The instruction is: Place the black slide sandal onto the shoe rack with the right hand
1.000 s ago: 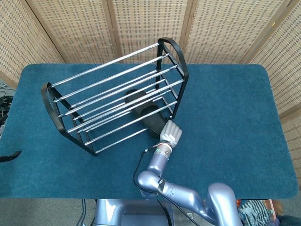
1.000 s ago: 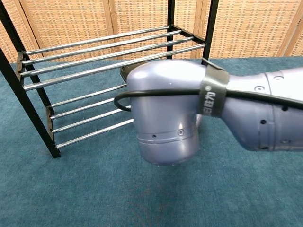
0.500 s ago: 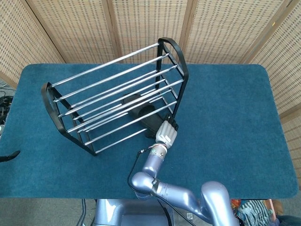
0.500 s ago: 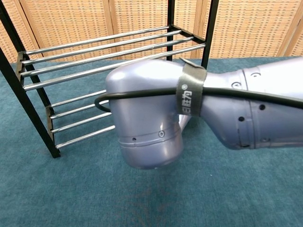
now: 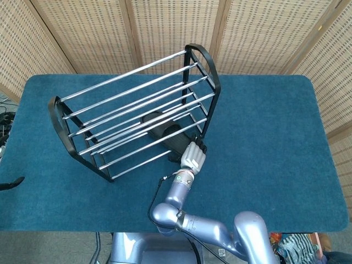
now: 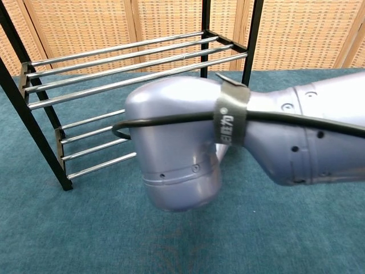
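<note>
Woven cane screen panels (image 5: 176, 27) back the scene; before them stands a table covered in teal cloth (image 5: 264, 126).

Item: shoe rack (image 5: 137, 110), black end frames with chrome rails in two tiers, set at an angle on the cloth, left of the table's centre. The chest view shows the same rack (image 6: 125, 57) from the front, its upper rails bare and its lower rails partly hidden by the arm.

Item: black slide sandal (image 5: 165, 133), lying under the upper rails in the rack's lower tier, near the rack's right end frame. Its nearer end projects past the front rails toward the robot. Whether it rests fully on the lower rails or partly on the cloth cannot be told from the head view; the chest view does not show it.

Item: right hand (image 5: 192, 156), pale, at the front edge of the rack, back of the hand facing the camera. Its fingers (image 5: 196, 147) lie close together at the sandal's projecting end. Whether they grip the sandal cannot be told. The wrist and grey-blue forearm (image 5: 179, 190) run back toward the table's near edge, a black cable looped beside them.

Item: right arm housing (image 6: 177, 148), filling the middle and right of the chest view, with a dark strap around it.

Item: small dark object (image 5: 11, 182) at the far left edge of the cloth, unidentifiable.
</note>
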`<state>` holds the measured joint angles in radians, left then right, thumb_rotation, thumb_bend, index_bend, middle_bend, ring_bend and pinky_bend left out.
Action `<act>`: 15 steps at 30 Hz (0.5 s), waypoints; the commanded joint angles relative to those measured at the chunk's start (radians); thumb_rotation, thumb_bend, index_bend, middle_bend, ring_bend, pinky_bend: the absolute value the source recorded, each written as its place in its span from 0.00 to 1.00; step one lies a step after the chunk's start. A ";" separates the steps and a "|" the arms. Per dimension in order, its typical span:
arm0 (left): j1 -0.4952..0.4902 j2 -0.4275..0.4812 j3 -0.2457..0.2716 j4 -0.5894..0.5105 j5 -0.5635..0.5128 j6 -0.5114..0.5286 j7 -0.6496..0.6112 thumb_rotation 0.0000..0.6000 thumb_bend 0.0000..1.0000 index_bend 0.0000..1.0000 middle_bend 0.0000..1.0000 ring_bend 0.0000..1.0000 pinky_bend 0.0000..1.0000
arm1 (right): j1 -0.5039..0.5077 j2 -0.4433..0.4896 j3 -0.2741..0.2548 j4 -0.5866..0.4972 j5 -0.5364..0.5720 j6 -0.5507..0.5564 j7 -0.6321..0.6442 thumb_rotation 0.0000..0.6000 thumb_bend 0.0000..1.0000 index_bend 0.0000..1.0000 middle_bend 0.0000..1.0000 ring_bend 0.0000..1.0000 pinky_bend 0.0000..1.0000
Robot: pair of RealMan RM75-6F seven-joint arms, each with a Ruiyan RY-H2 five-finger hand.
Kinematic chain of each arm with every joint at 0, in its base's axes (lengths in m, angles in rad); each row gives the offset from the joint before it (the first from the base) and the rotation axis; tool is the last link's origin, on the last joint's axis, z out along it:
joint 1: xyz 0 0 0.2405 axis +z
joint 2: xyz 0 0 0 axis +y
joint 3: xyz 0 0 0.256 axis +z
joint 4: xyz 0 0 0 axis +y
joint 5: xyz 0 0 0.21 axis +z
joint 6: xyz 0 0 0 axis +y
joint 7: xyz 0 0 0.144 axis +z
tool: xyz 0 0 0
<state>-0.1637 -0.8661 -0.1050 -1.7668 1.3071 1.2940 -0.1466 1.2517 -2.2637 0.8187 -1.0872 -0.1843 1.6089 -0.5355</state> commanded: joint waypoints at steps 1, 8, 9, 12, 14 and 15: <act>0.000 -0.002 0.000 0.000 0.001 0.003 0.004 1.00 0.19 0.00 0.00 0.00 0.00 | -0.077 0.034 -0.043 -0.085 -0.036 0.000 -0.032 1.00 0.00 0.00 0.00 0.00 0.00; 0.005 -0.006 0.002 -0.013 0.002 0.019 0.033 1.00 0.19 0.00 0.00 0.00 0.00 | -0.311 0.214 -0.203 -0.387 -0.126 -0.073 -0.046 1.00 0.00 0.00 0.00 0.00 0.00; 0.005 -0.008 0.003 -0.015 0.002 0.021 0.038 1.00 0.19 0.00 0.00 0.00 0.00 | -0.334 0.238 -0.218 -0.417 -0.135 -0.087 -0.045 1.00 0.00 0.00 0.00 0.00 0.00; 0.006 -0.011 0.003 -0.021 -0.001 0.027 0.054 1.00 0.19 0.00 0.00 0.00 0.00 | -0.398 0.310 -0.265 -0.497 -0.167 -0.135 -0.038 1.00 0.00 0.00 0.00 0.00 0.00; 0.006 -0.013 0.003 -0.025 -0.004 0.030 0.064 1.00 0.19 0.00 0.00 0.00 0.00 | -0.437 0.359 -0.296 -0.545 -0.188 -0.172 -0.029 1.00 0.00 0.00 0.00 0.00 0.00; 0.006 -0.014 0.002 -0.027 -0.006 0.031 0.069 1.00 0.19 0.00 0.00 0.00 0.00 | -0.456 0.384 -0.310 -0.569 -0.196 -0.191 -0.022 1.00 0.00 0.00 0.00 0.00 0.00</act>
<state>-0.1575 -0.8789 -0.1023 -1.7916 1.3031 1.3231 -0.0802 0.8460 -1.9346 0.5530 -1.6017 -0.3469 1.4656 -0.5685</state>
